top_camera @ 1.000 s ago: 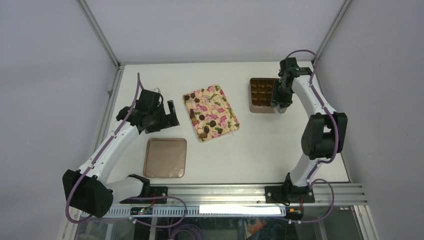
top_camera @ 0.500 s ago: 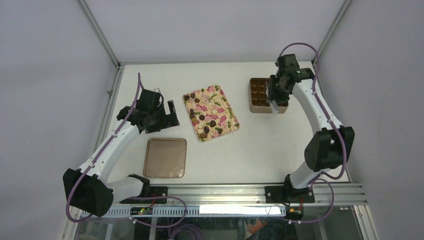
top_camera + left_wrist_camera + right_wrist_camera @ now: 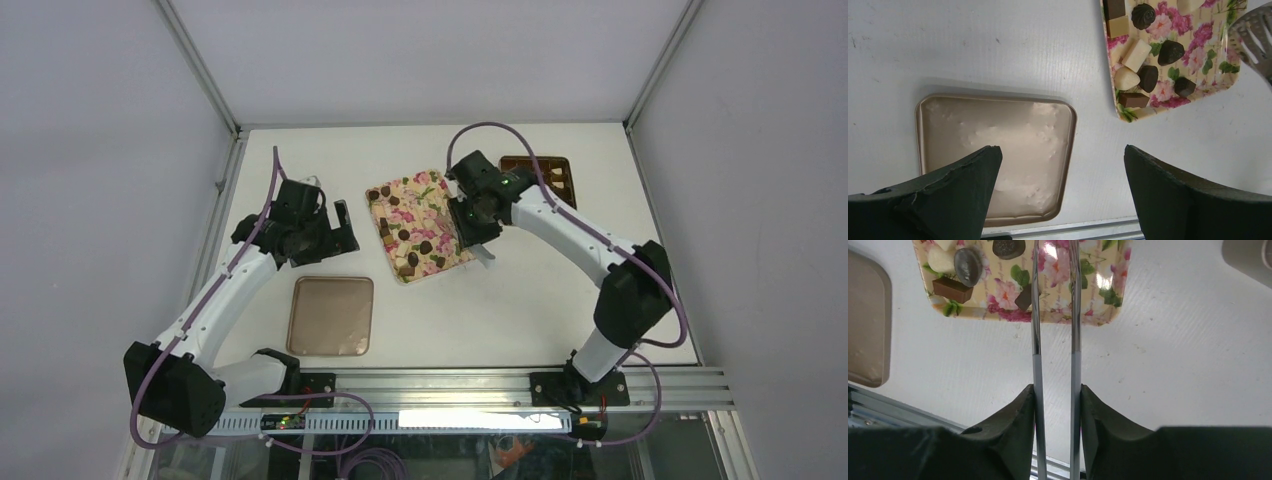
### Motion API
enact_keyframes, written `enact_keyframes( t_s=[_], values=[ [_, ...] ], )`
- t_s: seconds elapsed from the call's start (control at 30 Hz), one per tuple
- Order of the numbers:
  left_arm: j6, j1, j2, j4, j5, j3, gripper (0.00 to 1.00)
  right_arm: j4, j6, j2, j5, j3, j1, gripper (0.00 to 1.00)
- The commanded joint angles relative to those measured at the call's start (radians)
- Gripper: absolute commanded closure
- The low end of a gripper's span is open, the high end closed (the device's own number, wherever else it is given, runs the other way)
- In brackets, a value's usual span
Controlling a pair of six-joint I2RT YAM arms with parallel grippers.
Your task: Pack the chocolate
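Chocolate pieces (image 3: 405,236), dark, brown and white, lie on a floral tray (image 3: 455,238) at mid table; they also show in the left wrist view (image 3: 1148,77) and the right wrist view (image 3: 967,265). The brown compartment box (image 3: 555,175) sits at the back right, partly hidden by the right arm. My right gripper (image 3: 468,215) (image 3: 1057,387) is shut on metal tongs (image 3: 1035,315), which reach over the tray's near right edge; their slotted head (image 3: 1253,40) holds nothing that I can see. My left gripper (image 3: 335,228) (image 3: 1060,150) hangs open and empty above the table just behind the lid.
A flat tan lid (image 3: 330,315) (image 3: 993,150) lies at the front left of the table. The metal frame rail (image 3: 480,385) runs along the near edge. The tray's left half is crowded with pieces.
The right arm has swung left from the box at the back right to the floral tray, carrying the tongs. The left arm has not moved.
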Motion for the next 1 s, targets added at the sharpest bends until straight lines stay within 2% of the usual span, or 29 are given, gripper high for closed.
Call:
enact_keyframes(
  t_s=[0.0,0.33,0.63,0.97],
  values=[
    [-0.007,0.011,-0.04,0.05,0.008,-0.006,0.01,0.028,-0.005,0.041,0.041,0.04,0.048,0.63],
    [0.0,0.011,-0.039,0.048,0.0,-0.011,0.01,0.017,-0.019,0.183,0.131,0.122,0.125,0.58],
    [0.004,0.011,-0.04,0.047,-0.002,-0.011,0.01,-0.017,-0.006,0.271,0.229,0.201,0.141,0.57],
    [0.009,0.012,-0.036,0.046,0.0,-0.007,0.01,-0.018,-0.012,0.304,0.227,0.217,0.145,0.57]
  ],
)
